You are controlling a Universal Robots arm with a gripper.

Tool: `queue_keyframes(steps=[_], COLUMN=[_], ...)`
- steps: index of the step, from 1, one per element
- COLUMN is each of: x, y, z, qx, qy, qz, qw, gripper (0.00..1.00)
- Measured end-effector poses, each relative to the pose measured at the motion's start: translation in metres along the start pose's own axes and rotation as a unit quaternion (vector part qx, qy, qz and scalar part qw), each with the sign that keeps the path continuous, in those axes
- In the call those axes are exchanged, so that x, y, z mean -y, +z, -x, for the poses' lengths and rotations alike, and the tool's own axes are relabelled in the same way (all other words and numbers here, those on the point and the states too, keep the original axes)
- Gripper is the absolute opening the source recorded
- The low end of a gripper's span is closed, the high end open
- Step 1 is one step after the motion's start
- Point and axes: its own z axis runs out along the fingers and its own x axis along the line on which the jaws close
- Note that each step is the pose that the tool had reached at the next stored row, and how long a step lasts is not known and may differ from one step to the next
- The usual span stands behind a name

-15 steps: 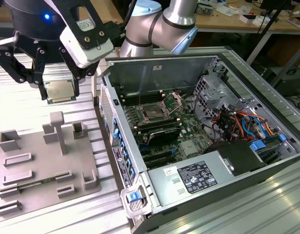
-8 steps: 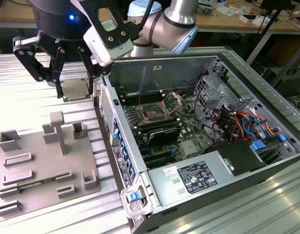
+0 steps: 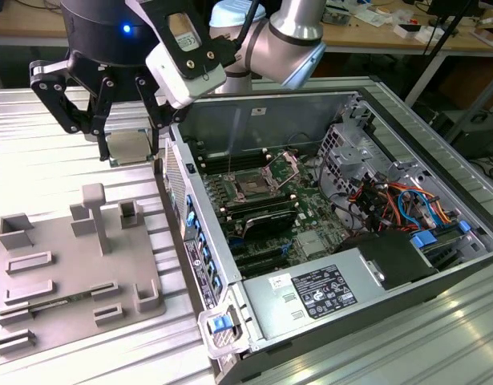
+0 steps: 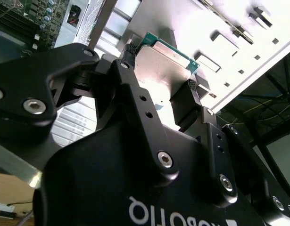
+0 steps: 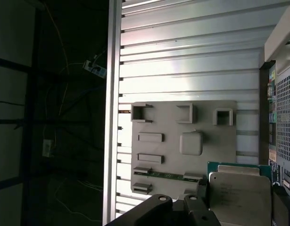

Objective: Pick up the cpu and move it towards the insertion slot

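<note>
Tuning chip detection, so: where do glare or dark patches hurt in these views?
Second wrist view: glare bleaches much of the cpu. First wrist view: cpu evenly lit, dark beyond the table edge. Exterior view: even light, sheen on the table slats.

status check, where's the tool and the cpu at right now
Tool shut on small square silvery cpu. Cpu held clear of the grey plastic fixture plate, outside the open computer case. Square metal-framed insertion slot inside the case, nothing over it.
</note>
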Motion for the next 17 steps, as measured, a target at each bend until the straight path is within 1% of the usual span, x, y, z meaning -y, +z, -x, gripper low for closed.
queue_keyframes(steps=[6, 9, 17], x=[0.0002, 0.0003, 0.0005], y=[-0.0001, -0.0001, -0.0001], z=[0.0042, 0.0076, 0.0124], qx=[0.0000, 0.0000, 0.0000], qy=[0.000, 0.000, 0.000], qz=[0.0000, 0.0000, 0.0000], qw=[1.00000, 1.00000, 1.00000], gripper=[0.55, 0.55, 0.55])
